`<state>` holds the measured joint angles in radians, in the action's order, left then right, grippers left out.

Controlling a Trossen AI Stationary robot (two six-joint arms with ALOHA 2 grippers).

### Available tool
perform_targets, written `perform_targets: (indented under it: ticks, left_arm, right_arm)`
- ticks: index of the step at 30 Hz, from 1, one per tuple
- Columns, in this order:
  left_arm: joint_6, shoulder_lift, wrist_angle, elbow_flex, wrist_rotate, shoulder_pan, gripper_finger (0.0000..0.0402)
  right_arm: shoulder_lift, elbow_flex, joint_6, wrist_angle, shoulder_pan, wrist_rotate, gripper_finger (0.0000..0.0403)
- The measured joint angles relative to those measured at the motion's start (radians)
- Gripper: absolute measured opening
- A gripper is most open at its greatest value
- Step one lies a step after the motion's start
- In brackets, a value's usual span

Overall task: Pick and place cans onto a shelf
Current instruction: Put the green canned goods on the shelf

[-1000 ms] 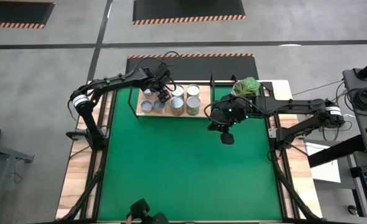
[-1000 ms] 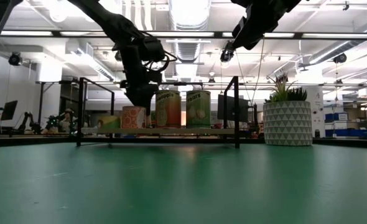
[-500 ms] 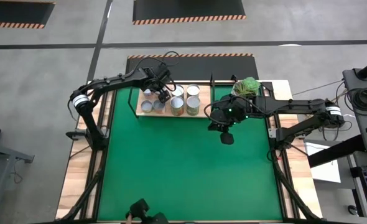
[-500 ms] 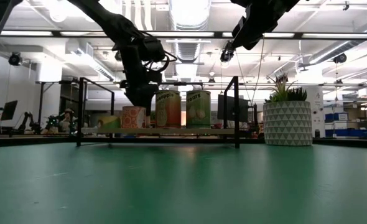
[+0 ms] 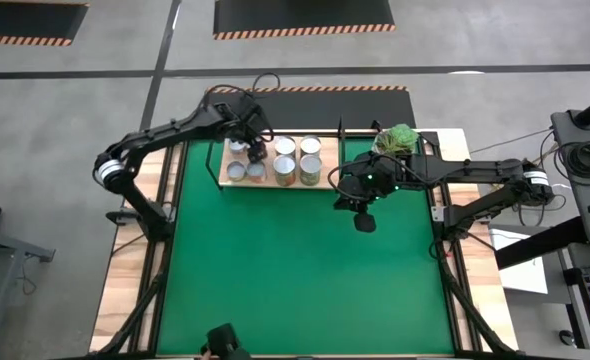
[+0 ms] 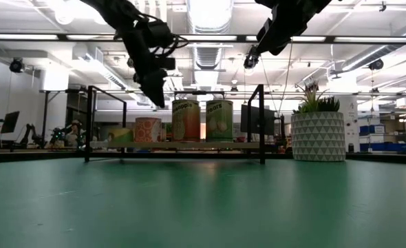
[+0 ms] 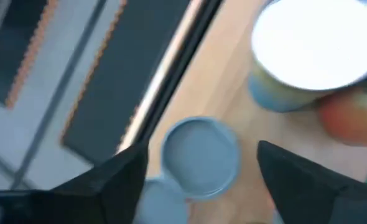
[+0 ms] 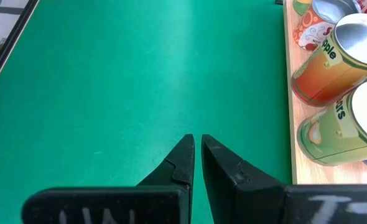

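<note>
Several cans (image 5: 285, 168) stand upright on the light-wood shelf (image 5: 267, 182) at the mat's far edge; they also show in the low view (image 6: 186, 121). My left gripper (image 5: 255, 148) hangs open above the shelf's left part, clear of the cans in the low view (image 6: 155, 89). In the left wrist view its fingers (image 7: 202, 163) stand wide apart over a small silver-topped can (image 7: 200, 155). My right gripper (image 5: 363, 218) is shut and empty above the green mat, to the right of the shelf; in the right wrist view (image 8: 197, 144) two tall cans (image 8: 333, 59) stand nearby.
A white patterned pot with a green plant (image 5: 399, 138) stands right of the shelf, also in the low view (image 6: 318, 136). Black upright frames (image 6: 260, 124) stand at the shelf's ends. The green mat (image 5: 305, 270) stretches toward the near edge.
My left gripper has gone up from among the cans on the shelf's left part and a little toward the table's far left. It now hangs clear above them. The cans stay standing.
</note>
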<state>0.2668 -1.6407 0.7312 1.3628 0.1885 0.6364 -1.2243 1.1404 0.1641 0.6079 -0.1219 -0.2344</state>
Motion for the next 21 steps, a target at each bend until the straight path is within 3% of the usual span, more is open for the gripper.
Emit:
perform_targets:
  ticks: [4, 9, 11, 17, 21]
  left_arm:
    - [0.036, 0.002, -0.062, -0.034, -0.128, 0.030, 0.0204]
    - [0.058, -0.024, -0.122, -0.098, -0.135, 0.061, 0.0058]
    - [0.048, -0.029, -0.134, -0.113, -0.135, 0.067, 0.0016]
    - [0.048, -0.030, -0.181, -0.146, -0.104, 0.069, 0.0024]
    - [0.039, -0.030, -0.187, -0.159, -0.103, 0.070, 0.0007]
  right_arm:
    - [0.000, -0.004, 0.003, -0.014, 0.000, 0.000, 0.0018]
    - [0.000, -0.023, 0.002, -0.023, 0.000, 0.000, 0.0018]
    - [0.000, -0.032, -0.004, -0.022, 0.000, 0.000, 0.0018]
    - [0.000, -0.041, -0.009, -0.024, 0.000, 0.000, 0.0018]
    - [0.000, -0.042, -0.009, -0.026, 0.000, 0.000, 0.0018]
